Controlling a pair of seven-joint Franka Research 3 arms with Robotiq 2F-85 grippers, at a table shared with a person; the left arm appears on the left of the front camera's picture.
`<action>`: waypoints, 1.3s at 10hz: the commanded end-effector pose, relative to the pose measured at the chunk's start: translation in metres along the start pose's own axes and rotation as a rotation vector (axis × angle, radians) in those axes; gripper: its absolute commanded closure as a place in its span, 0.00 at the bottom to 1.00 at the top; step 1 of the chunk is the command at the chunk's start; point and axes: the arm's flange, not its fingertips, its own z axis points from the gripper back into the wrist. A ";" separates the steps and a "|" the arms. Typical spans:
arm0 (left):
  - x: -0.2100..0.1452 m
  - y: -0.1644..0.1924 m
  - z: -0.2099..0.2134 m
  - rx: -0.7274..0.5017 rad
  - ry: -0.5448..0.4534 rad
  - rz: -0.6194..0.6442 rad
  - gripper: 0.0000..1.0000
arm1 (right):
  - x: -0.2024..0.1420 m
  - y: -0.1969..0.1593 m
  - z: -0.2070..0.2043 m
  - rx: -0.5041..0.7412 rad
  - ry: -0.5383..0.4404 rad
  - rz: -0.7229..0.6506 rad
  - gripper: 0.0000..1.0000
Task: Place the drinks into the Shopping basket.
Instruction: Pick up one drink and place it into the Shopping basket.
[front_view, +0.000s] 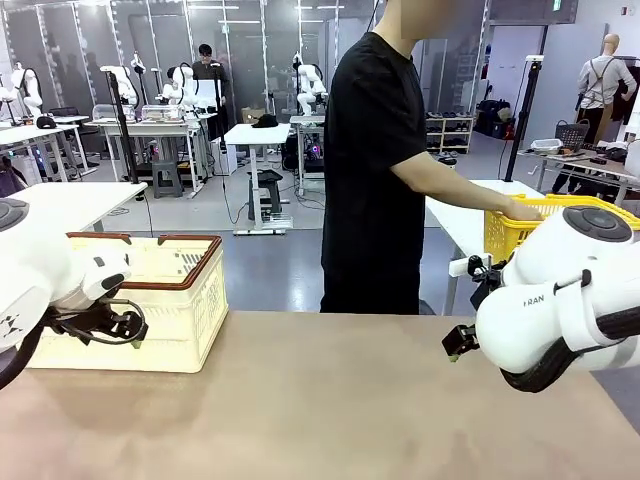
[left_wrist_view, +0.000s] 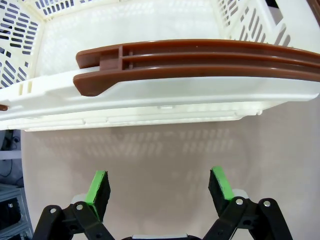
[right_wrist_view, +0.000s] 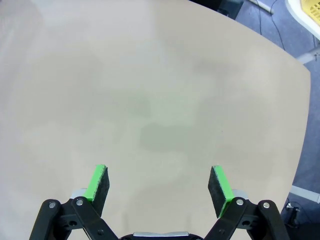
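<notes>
The Shopping basket (front_view: 190, 300), cream-white lattice with a dark reddish-brown rim, stands on the table's left side. In the left wrist view its folded brown handles (left_wrist_view: 200, 62) lie along the near wall (left_wrist_view: 150, 100), and its floor looks bare. My left gripper (left_wrist_view: 160, 185) hangs open over the tabletop just in front of that wall, nothing between its green pads. My right gripper (right_wrist_view: 160, 182) is open above bare table on the right. The drinks are out of view.
A person in a black shirt (front_view: 375, 170) stands at the far edge of the table, one hand (front_view: 520, 210) reaching into a yellow mesh basket (front_view: 545, 222) on a side table at the right. The tan tabletop (front_view: 330, 400) between my arms is free.
</notes>
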 end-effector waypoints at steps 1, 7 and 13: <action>0.000 0.000 0.000 0.004 0.000 0.001 0.00 | 0.000 0.000 0.000 0.002 -0.001 0.008 0.00; 0.000 0.000 0.000 0.004 0.000 0.001 0.00 | 0.000 0.000 0.000 0.002 -0.001 0.008 0.00; 0.000 0.000 0.000 0.004 0.000 0.001 0.00 | 0.000 0.000 0.000 0.002 -0.001 0.008 0.00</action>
